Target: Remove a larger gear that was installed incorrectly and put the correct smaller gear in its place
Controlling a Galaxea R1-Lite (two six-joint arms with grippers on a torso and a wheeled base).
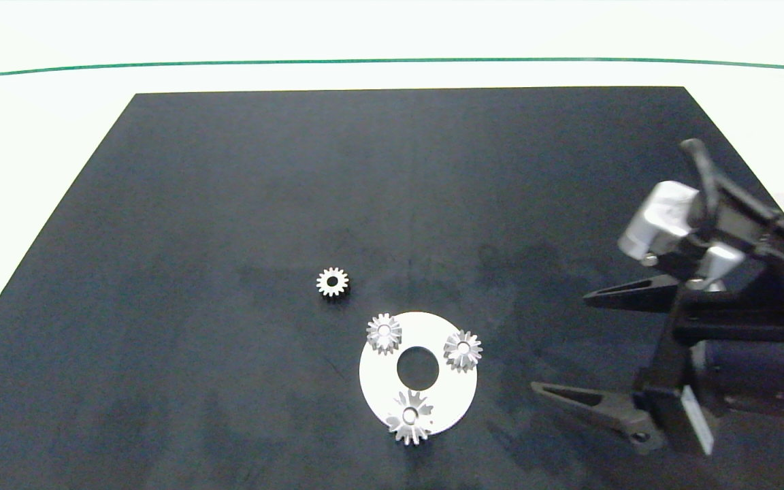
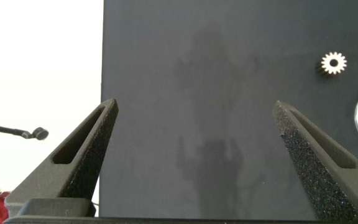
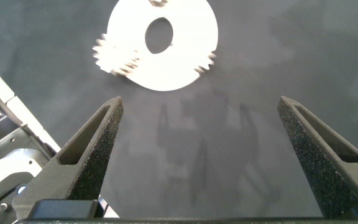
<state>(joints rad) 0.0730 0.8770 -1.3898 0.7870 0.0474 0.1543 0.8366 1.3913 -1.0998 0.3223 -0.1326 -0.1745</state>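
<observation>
Nearest the head camera, at about six o'clock on the white disc [image 1: 375, 381], sits the larger gear [image 1: 410, 416], its long silver teeth overhanging the disc's rim onto the black mat [image 1: 229, 204]. Two small grey gears occupy the other stations, one at roughly eleven o'clock [image 1: 384, 333] and one at two o'clock [image 1: 463, 350], with the disc's central hole [image 1: 418, 365] open between them. The smaller gear [image 1: 333, 282] lies flat on the mat, apart from the disc, out toward ten o'clock from it.

The right gripper [image 1: 586, 350] hangs at the three o'clock side of the disc, well clear of it, fingers spread wide and holding nothing; its wrist view shows the disc ahead of the open fingers. The left gripper [image 2: 194, 134] is out of the head view; its own camera shows it spread wide and empty over the mat's edge, the smaller gear [image 2: 333, 63] in sight well ahead of it.

The step in hand looks like the approach to lift out the larger gear, with nothing yet removed. To do it well, the right gripper should probably centre over that gear, bracket it across its tooth tips, and close only once low enough to catch the body rather than skid off the points. Lifting straight up matters, since any tilt could bind the gear on its seat or drag the light disc and disturb the grey gears.
</observation>
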